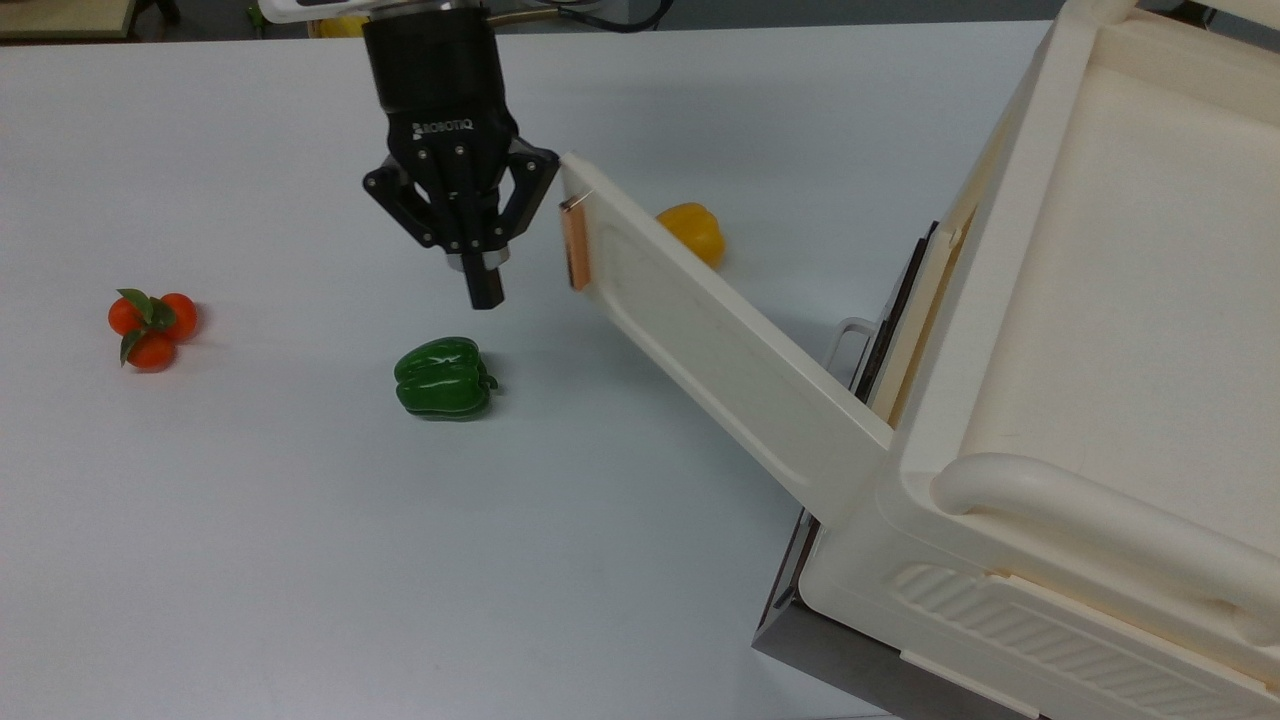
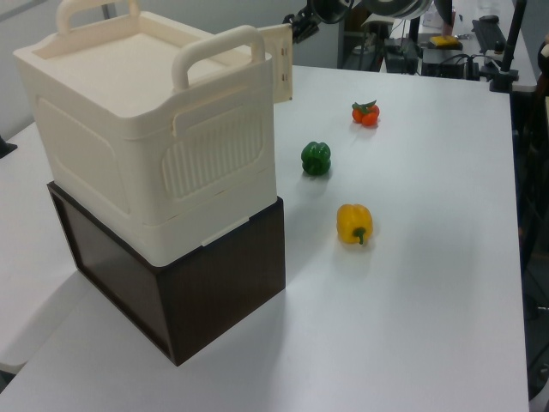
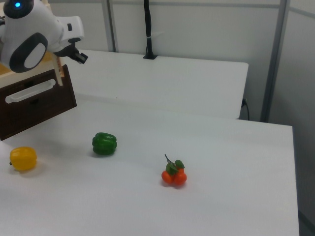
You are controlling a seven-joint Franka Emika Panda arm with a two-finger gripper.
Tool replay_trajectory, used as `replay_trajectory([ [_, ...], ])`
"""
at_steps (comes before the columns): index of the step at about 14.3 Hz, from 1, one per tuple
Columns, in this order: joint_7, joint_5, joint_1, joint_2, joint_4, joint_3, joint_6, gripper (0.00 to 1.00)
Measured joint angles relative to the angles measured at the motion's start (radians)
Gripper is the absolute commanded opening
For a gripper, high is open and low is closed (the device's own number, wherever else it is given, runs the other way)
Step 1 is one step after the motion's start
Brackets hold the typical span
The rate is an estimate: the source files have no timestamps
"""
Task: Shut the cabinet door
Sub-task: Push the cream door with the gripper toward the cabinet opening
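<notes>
The cabinet (image 1: 1100, 300) is a large cream box at the top view's right. Its cabinet door (image 1: 720, 340) stands swung out at an angle, with the copper bar handle (image 1: 575, 245) at its free end. My gripper (image 1: 486, 292) hangs just to the top view's left of that end, fingers shut on nothing. Its right linkage touches the door's end edge. In the left view the door's end (image 2: 282, 64) sticks out past the cabinet (image 2: 146, 146), with the gripper (image 2: 302, 21) beside it.
A green pepper (image 1: 443, 377) lies below the gripper. A yellow pepper (image 1: 695, 230) is half hidden behind the door. Tomatoes (image 1: 150, 318) sit at the top view's far left. A dark panel with a white wire loop handle (image 1: 848, 345) sits under the door.
</notes>
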Motion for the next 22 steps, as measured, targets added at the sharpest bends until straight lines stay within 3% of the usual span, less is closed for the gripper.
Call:
replay_trajectory([
  [8,-0.004,0.000,0.005,-0.020,-0.001,0.048,-0.184,0.00],
  [22,-0.004,0.000,0.015,-0.027,-0.003,0.232,-0.247,0.00],
])
